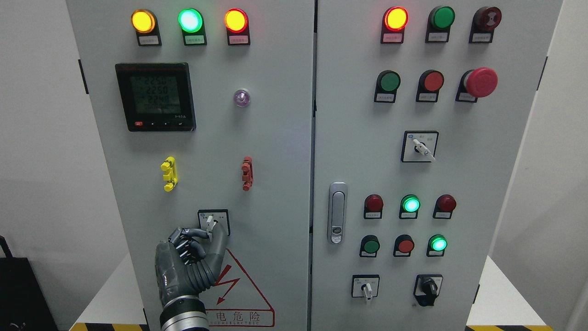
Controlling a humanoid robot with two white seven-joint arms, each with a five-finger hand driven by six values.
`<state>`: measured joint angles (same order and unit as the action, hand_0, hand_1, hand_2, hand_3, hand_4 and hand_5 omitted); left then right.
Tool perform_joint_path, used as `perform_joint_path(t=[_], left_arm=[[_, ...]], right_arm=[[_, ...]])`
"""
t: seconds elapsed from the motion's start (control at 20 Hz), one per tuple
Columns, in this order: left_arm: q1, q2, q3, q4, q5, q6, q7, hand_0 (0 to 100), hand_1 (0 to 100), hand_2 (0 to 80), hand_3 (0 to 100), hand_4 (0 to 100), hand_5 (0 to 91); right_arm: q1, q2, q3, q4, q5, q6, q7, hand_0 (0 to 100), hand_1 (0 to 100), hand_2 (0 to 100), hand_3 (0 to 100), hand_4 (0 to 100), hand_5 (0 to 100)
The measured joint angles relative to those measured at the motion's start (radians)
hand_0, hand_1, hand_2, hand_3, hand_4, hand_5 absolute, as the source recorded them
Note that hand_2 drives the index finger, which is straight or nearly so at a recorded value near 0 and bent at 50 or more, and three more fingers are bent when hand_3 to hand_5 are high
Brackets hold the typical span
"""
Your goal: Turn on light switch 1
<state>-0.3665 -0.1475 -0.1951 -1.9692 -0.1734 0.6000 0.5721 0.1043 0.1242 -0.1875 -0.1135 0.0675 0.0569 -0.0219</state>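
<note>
Because the left hand (190, 257) has its arm coming up from the bottom edge of the left cabinet door (275, 138), it is the only hand near the work; the right hand does not show at all. The switch (210, 224) sits low on that door, close to the door's middle line, below the yellow clip (169, 174) and the red clip (247, 173) and just above the red warning triangle (239, 289). Its small white lever stands close to upright on a square plate, so its long axis runs up and down the door face.

The hand lies directly below and slightly left of the lever. The thumb reaches up along the right side of the plate, and the curled fingertips (193, 234) come in from the left, closing at the lever's lower end. They look to be touching or pinching it, though the contact itself is too small to be sure of. I judge the grasp is made or nearly so, and the turn itself not yet done.

The coming move would be a twist of the wrist about an axis pointing into the door, with little travel needed.

The door is flat grey metal, standing upright, with a meter (155, 97) toward its upper left and three lit lamps (190, 20) along its top edge. Plain walls stand on either side.
</note>
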Motion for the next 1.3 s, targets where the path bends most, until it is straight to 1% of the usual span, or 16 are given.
perform_joint_path(t=[0.45,1.3], left_arm=[[0.005,0.001,-0.001,-0.001,0.000,-0.005,-0.001,50,72,60.8,100,98,84.3],[0.009,0.001,-0.001,-0.002,0.001,-0.009,-0.003,54,70,61.1,100,99,84.3]], right_arm=[[0.000,0.000,0.000,0.000,0.000,0.000,0.000,0,0,0,0,0,0],[0.000,0.000,0.000,0.000,0.000,0.000,0.000,0,0,0,0,0,0]])
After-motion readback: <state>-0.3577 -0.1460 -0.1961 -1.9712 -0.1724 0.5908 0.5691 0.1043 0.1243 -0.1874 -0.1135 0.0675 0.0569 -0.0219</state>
